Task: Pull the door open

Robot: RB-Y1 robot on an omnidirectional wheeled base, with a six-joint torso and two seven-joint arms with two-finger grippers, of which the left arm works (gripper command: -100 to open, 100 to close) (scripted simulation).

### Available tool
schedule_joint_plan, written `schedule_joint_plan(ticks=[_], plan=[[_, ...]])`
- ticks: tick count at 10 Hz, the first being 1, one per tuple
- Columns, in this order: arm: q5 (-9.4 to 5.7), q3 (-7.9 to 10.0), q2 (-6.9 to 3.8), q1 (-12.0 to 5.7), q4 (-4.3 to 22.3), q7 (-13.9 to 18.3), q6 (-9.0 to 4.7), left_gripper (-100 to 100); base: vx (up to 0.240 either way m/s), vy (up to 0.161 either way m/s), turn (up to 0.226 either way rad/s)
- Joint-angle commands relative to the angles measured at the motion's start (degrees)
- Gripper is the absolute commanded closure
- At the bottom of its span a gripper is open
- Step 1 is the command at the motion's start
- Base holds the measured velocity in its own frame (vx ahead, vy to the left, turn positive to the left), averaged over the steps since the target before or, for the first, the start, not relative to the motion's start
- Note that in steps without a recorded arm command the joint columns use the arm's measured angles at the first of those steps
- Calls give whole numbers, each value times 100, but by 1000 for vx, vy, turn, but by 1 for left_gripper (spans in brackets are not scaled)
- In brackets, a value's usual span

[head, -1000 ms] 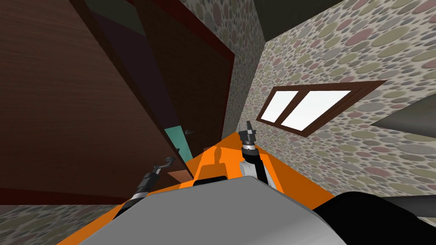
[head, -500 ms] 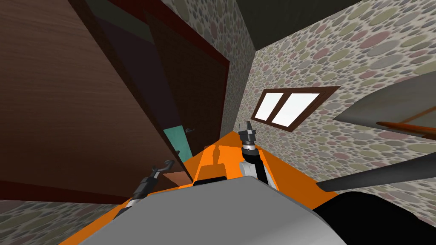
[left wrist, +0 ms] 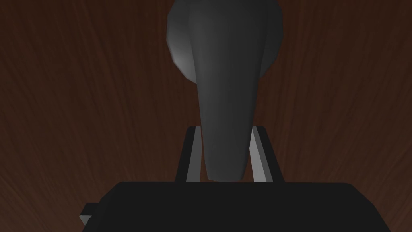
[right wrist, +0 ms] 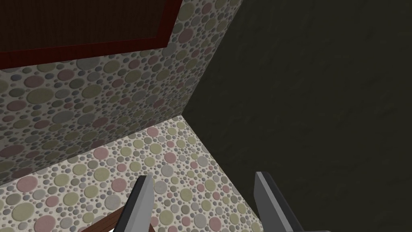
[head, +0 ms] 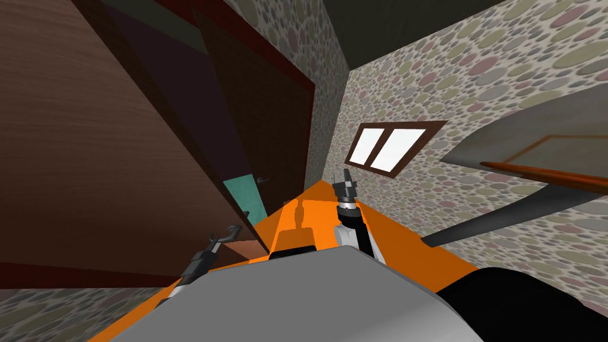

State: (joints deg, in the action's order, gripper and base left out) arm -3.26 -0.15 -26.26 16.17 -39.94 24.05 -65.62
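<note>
Far left, the brown door [head: 89,148] fills the 9 to 11 o'clock stretch of the head view, its free edge slanting down toward the robot. It already stands off its frame, with a dark gap and a teal strip [head: 244,193] showing past that edge. The left claw [left wrist: 224,135] is clenched on the dark grey lever handle [left wrist: 225,80]. The blades press its sides, and the lever's long axis runs straight out from the claw to its round base on the door face. In the head view the handle sits at 1 o'clock from the claw's body (a tight spot, low by the door's edge).

The pull, by the look of it, must come back toward the chest along the door's arc, and the robot's own body is what crowds that swing.

At 2 o'clock from the left arm, the right claw [head: 345,178] is raised over the orange floor [head: 392,237], blades released and idle. A window [head: 389,147] lies beyond at 1 o'clock.
</note>
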Motion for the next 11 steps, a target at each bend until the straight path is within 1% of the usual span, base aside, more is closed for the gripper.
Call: schedule_joint_plan(ticks=[1,3,6,7,8,9,10,11], plan=[[14,-26,-11,11,67,23,-97,100,-180,32,-234],[28,-52,-21,21,134,46,-195,100,-240,37,-178],[58,-107,-44,44,276,94,-400,100,-245,72,-206],[61,-113,-46,47,291,99,-422,100,-234,47,-99],[71,-130,-53,54,335,114,-486,100,-225,45,-127],[35,-70,-103,42,343,111,-425,100,-103,31,-20],[32,-65,-63,-72,403,73,-332,100,-149,42,-97],[30,-62,-45,-129,419,55,-289,100,-217,54,-181]])
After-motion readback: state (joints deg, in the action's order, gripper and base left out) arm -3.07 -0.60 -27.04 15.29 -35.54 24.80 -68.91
